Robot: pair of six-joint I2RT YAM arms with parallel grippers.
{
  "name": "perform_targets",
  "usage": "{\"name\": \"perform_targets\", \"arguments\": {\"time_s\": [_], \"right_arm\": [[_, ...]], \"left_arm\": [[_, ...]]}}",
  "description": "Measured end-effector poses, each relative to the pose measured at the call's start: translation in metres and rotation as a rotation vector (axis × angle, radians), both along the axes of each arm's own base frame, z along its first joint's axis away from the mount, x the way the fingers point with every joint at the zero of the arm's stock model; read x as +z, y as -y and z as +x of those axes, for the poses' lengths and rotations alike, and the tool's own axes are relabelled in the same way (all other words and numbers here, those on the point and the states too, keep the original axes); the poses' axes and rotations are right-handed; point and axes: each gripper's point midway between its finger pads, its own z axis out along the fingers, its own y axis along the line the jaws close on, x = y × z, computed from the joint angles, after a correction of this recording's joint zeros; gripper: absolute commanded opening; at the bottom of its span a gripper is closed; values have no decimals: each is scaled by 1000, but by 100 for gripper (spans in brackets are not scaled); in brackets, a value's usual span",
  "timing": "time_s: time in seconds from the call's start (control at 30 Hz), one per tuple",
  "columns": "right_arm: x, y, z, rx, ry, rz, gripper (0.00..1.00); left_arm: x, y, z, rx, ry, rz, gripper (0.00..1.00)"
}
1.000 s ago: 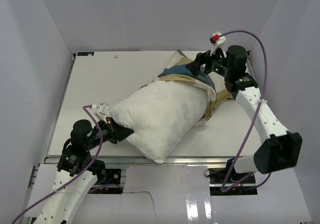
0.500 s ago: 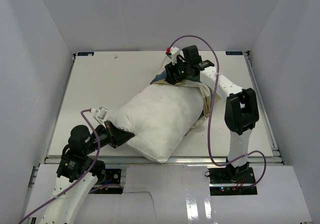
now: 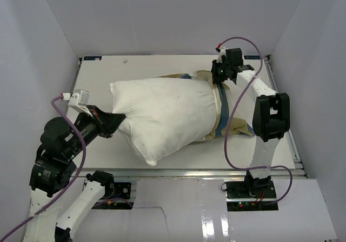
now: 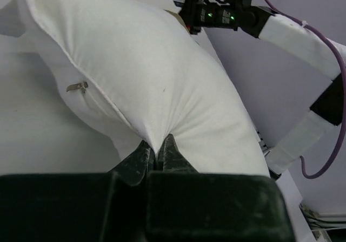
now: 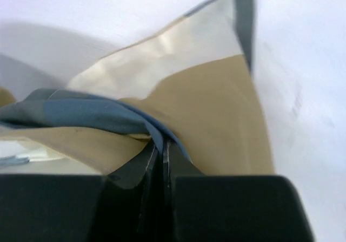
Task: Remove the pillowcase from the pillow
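The plump white pillow point(image 3: 165, 111) lies across the middle of the table, most of it bare. The blue, tan and cream pillowcase point(image 3: 223, 108) is bunched round its right end. My left gripper point(image 3: 114, 120) is shut on the middle of the pillow's left edge, the white cloth point(image 4: 162, 106) pinched between its fingers point(image 4: 141, 161). My right gripper point(image 3: 217, 79) is at the far right end of the pillow, shut on a fold of the pillowcase point(image 5: 216, 112), the blue edging point(image 5: 97, 115) running into the jaws.
White walls point(image 3: 48, 47) close in the table point(image 3: 102, 79) on the left, back and right. The right arm's purple cable point(image 3: 230, 139) loops over the pillowcase and the table's front right. A metal rail point(image 3: 216, 172) runs along the near edge.
The right gripper has closed on the pillowcase and moved down towards the table. The left gripper has lifted and pulled the pillow's edge leftwards, so the pillow now lies straighter across the table.
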Motion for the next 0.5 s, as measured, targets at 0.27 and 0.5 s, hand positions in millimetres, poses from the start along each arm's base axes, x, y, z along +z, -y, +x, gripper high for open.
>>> {"name": "perform_targets", "arguments": {"time_s": [0.27, 0.5], "right_arm": [[-24, 38, -5, -225, -90, 7, 8], [-20, 52, -2, -264, -106, 53, 31]], "left_arm": [[-2, -29, 12, 153, -45, 136, 0], [-21, -48, 20, 247, -43, 213, 0]]}}
